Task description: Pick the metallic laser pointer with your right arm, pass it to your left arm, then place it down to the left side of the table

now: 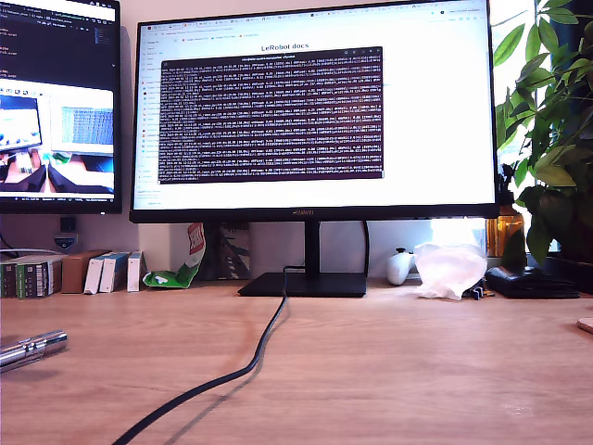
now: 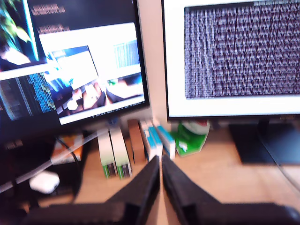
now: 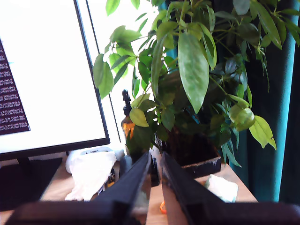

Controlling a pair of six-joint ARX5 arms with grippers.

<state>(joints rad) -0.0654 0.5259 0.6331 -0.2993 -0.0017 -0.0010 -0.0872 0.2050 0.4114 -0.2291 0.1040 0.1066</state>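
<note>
At the far left edge of the exterior view, a shiny chrome-silver ridged laser pointer (image 1: 31,349) lies on the light-brown wood-grain desk top (image 1: 398,371), its long axis running roughly sideways and partly cut off by the frame. Neither arm shows in that view. My first gripper (image 2: 161,165) and my second gripper (image 3: 156,161) each have black jaws nearly together, holding nothing, aimed at the monitors and a leafy potted plant (image 3: 197,79). Which arm is nearer cannot be told.
</note>
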